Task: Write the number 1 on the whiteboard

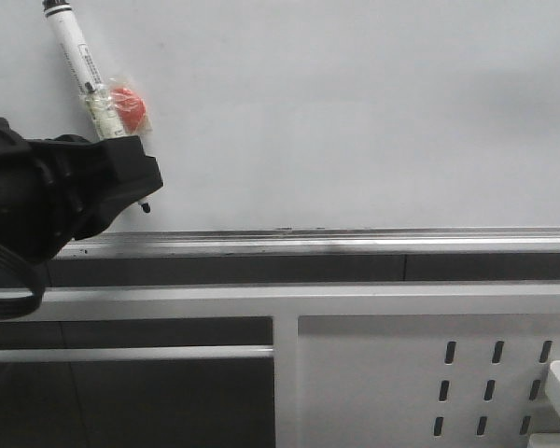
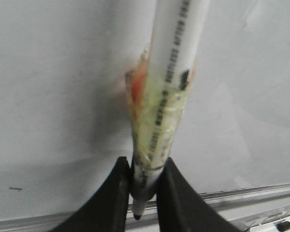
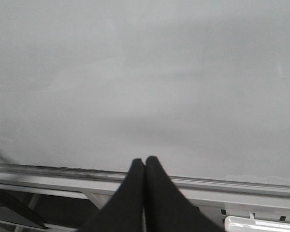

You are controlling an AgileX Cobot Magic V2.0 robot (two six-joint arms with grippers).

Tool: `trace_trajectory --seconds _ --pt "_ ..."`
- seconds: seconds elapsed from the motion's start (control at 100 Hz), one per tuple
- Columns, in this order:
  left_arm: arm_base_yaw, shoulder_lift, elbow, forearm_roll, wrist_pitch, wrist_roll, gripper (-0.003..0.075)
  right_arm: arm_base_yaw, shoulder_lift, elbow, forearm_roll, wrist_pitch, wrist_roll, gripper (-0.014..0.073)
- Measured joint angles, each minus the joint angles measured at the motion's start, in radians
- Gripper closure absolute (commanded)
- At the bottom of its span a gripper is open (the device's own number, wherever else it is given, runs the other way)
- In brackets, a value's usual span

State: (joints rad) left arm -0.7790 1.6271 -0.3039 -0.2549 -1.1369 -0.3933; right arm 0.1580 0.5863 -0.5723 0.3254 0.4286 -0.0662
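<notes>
We have the whiteboard (image 1: pixel 355 112) filling the front view, glossy and pale grey-white, smooth and bare across its face, with a silver rail (image 1: pixel 355 241) running along its lower edge and a white metal panel (image 1: pixel 383 373) with slot holes below that. We see no stroke on the board in any view, so the number 1 is not yet written. Our left gripper (image 1: pixel 135 173), matte black and blocky, sits low at the board's left side, clamped on a marker (image 1: pixel 79 61): a slim white plastic barrel with printed black lettering and a dark cap end. Its long axis runs steeply, leaning a little, cap end up and to the left, dark tip (image 1: pixel 147 207) down and to the right, poking out just under the gripper and just above the rail. Whether the tip touches the board we cannot tell. Wrinkled clear tape (image 2: pixel 159 121) wraps the barrel above the fingers, with a small red piece (image 1: pixel 128 103) bound to it. From the left wrist, two curved black fingers (image 2: pixel 113 193) pinch the barrel near its tip. Our right gripper (image 3: pixel 145 166) is pressed closed on nothing, its smooth black fingers meeting in front of the bare board, above the rail
</notes>
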Motion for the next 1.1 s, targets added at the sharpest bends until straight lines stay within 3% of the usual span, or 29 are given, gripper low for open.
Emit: trace_trajectory --seconds 0.28,0.52,0.62,0.68,0.74,0.81,1.1 --pt "0.0 0.0 0.04 0.138 -0.001 0.036 0.074 0.019 0.0 0.0 0.004 0.074 -0.059 0.0667" --pt "0.0 0.0 0.051 0.375 -0.001 0.157 0.074 0.223 0.02 -0.001 0.049 0.113 -0.272 0.0657" --pt "0.0 -0.003 0.051 0.454 0.002 0.229 0.074 0.334 0.055 -0.002 0.053 0.112 -0.344 0.0566" --pt "0.0 -0.019 0.051 0.481 0.029 0.278 0.074 0.406 0.08 -0.002 0.053 0.099 -0.37 0.0445" --pt "0.0 -0.049 0.051 0.496 0.109 0.329 0.074 0.465 0.11 -0.002 0.053 0.068 -0.388 0.031" --pt "0.0 -0.093 0.039 0.518 0.23 0.393 0.074 0.524 0.149 -0.002 0.053 0.027 -0.397 0.0215" --pt "-0.031 -0.301 -0.118 0.726 0.855 0.495 0.074 0.626 0.349 -0.052 0.026 -0.054 -0.426 0.0202"
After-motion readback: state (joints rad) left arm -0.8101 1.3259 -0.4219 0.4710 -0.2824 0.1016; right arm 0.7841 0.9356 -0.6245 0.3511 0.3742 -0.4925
